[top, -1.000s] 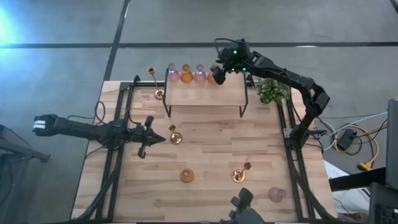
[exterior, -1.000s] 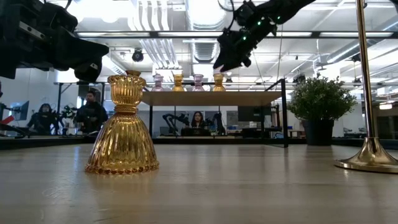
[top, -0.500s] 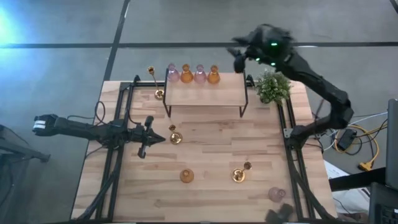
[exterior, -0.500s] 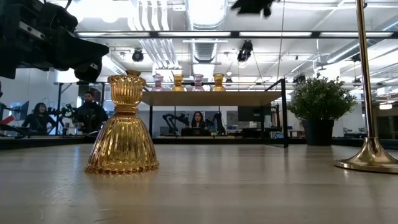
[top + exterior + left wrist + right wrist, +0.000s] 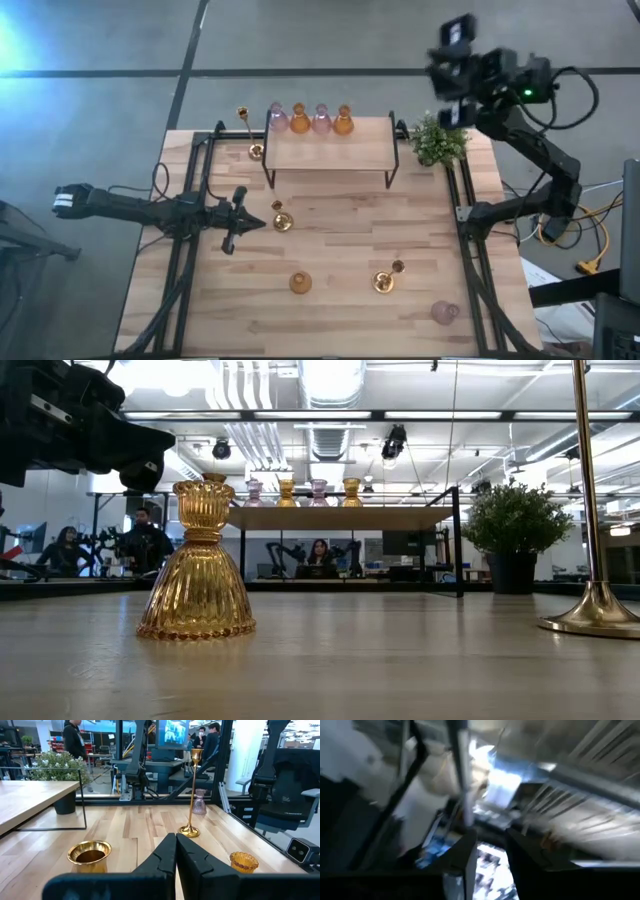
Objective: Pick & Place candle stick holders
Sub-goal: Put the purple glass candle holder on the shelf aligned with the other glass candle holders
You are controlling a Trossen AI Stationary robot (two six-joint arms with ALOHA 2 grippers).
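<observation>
On my overhead feed I count nine candle stick holders. Four bell-shaped translucent glass holders stand in a row along the far edge of the raised wooden shelf at twelve o'clock: a pink one, an amber one, a second pink one and a second amber one. A third amber glass holder sits on the wooden tabletop at about six o'clock, and a third pink glass holder at about five, near the right edge. Three shiny gold thin-stemmed candlesticks complete the set: one just left of the shelf at eleven o'clock, one near the centre, and one at about five o'clock.

I can read no labels or writing anywhere.

My left end effector lies at nine o'clock, just left of the centre candlestick, fingers pressed together with nothing between them. My right end effector hangs beyond the far right corner at one o'clock, above the green potted plant, fingers parted a little and empty.

Bare wood lies open between the shelf and the front holders.
</observation>
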